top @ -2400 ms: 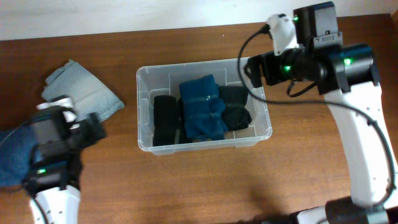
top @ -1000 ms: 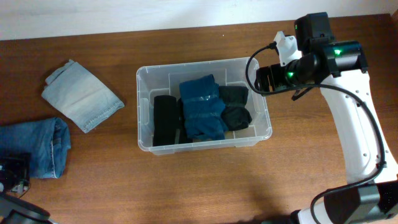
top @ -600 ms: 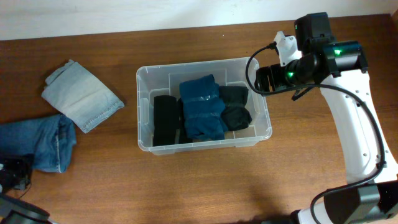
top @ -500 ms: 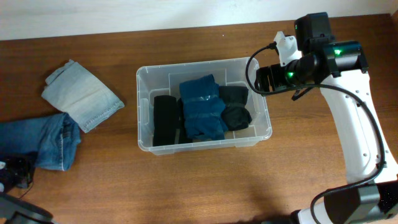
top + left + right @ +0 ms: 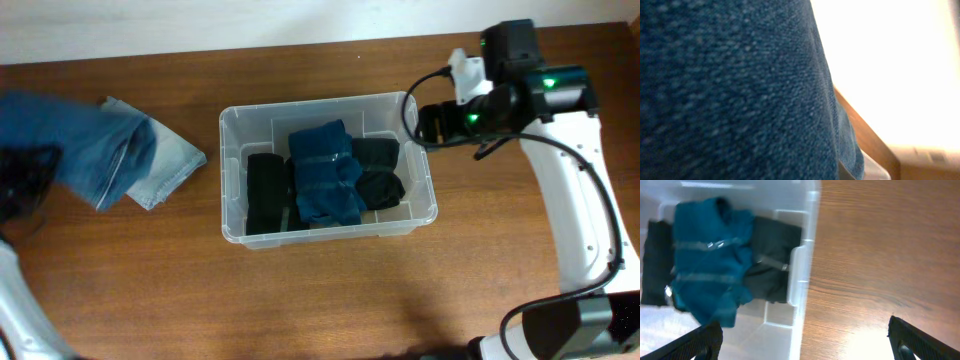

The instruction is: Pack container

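Overhead view was evenly, moderately lit; thin soft shadow thrown along container [image 5: 232, 130] edge farthest from right pincer [image 5: 412, 108]. Left pincer [image 5: 22, 178] and dark blue denim [image 5: 95, 150] beside it were smeared by motion blur. Left wrist view was filled by unfocused denim; background [image 5: 900, 60] beyond blown out white. Right wrist view blurred by motion; faint sheen noted on tabletop [image 5: 880, 255] ahead of pincer.

A brown wooden table with a fine streaky grain [image 5: 330, 300] fills the overhead view. A plain white wall [image 5: 200, 25] runs along its far edge at 12 o'clock. The light is even and the shadows are soft. In the left wrist view, a bright washed-out glare [image 5: 900, 65] sits toward 2 o'clock.
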Motion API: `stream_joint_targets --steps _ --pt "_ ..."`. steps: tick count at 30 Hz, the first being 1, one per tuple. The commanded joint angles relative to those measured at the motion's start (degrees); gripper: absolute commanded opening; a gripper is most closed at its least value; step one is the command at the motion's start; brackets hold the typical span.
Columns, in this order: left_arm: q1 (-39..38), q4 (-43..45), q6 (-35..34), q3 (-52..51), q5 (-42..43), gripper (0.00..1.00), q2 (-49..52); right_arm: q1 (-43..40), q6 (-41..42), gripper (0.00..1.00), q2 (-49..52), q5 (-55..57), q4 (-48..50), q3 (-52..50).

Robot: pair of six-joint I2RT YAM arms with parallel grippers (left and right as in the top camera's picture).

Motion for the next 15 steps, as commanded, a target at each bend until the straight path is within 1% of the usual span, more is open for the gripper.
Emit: stream_joint_targets --steps 1,3,4,8,13,15 --pt "-9.44 0.07 0.96 4.15 6.12 0.0 -2.99 -5.66 3.52 0.99 -3.02 0.35 0.04 -0.39" --pt "-16.2 0.09 0.96 4.39 4.74 0.0 -2.99 -9.03 4.31 0.98 -4.13 0.33 -0.42 -0.39" --pt "-22.67 0.09 1.01 4.37 2.03 0.01 -2.82 -12.02 4.28 0.99 -5.03 0.33 -1.27 -0.39" --pt "-36.68 1.22 3.43 4.37 -4.7 0.01 -2.32 -15.8 4.28 0.98 -5.68 0.31 -2.82 -0.39" --pt "-53.09 2.89 3.54 4.37 -14.69 0.01 -0.04 -16.57 4.26 0.98 -5.66 0.33 -3.02 -0.42" --pt "-58.29 4.57 3.52 4.37 -17.05 0.01 1.9 -16.46 4.26 0.99 -5.66 0.33 -3.06 -0.42"
